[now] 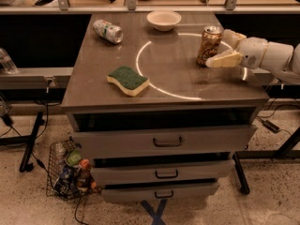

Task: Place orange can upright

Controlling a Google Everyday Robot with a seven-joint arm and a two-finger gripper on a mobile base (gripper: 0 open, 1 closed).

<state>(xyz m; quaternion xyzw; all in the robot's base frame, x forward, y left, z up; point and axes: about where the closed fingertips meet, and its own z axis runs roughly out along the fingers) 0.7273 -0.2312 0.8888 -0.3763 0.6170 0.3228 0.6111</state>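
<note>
You have two cans: orange can (209, 44) upright at gripper (220, 48), grasp can't tell; silver can (108, 31) lying. One sponge (128, 80), one bowl (163, 20).

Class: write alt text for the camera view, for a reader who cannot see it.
An orange can stands upright on the right of a grey table, the robot's gripper close beside it, reaching from the right. Also on the table: a green sponge, a white bowl and a silver can lying down.
</note>
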